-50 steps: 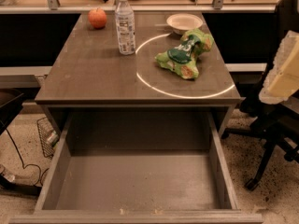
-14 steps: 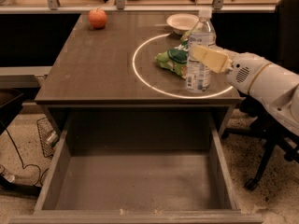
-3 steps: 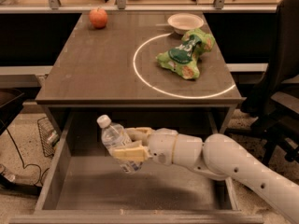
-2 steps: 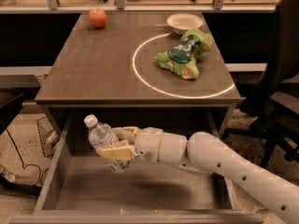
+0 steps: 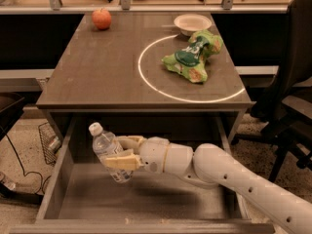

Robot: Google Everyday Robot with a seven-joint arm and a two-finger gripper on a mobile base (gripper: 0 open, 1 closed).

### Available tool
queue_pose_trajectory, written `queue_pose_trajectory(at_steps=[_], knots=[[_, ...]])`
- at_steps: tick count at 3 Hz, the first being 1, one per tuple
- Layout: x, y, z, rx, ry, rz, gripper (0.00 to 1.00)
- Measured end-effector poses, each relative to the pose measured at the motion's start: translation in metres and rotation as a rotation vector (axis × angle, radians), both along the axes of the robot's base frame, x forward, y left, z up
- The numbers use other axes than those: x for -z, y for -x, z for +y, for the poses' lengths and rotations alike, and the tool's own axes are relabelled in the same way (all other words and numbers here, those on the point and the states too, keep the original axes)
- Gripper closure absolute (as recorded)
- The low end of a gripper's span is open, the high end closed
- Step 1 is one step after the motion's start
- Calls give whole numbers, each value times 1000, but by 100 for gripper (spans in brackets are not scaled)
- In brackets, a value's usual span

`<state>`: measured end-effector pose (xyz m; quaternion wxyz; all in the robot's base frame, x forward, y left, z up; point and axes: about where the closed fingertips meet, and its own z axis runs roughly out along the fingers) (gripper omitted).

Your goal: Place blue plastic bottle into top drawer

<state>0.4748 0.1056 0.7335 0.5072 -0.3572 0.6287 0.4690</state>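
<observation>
Since a second ago the clear blue plastic bottle (image 5: 105, 145) has hardly moved; it is clenched by the gripper (image 5: 124, 151) above the flat grey top drawer (image 5: 161, 199).

No legible text on the clear plastic bottle (image 5: 104, 143), clamped by the gripper (image 5: 118, 151) above the grey drawer (image 5: 161, 200), nor on the green crinkled bag (image 5: 192, 57).

I'm seeing speckled floor (image 5: 27, 135) under a grey-brown desk (image 5: 97, 67), a dark office chair (image 5: 297, 57) on the right, and maybe a wire basket (image 5: 46, 141) on the left.
</observation>
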Motion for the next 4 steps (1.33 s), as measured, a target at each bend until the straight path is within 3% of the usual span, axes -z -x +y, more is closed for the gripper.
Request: queue_pose_trajectory(at_steps=[2,4], knots=[[23,-1,9,-33,-1,10,100],[44,-2,21,-73,-23,-11,100]])
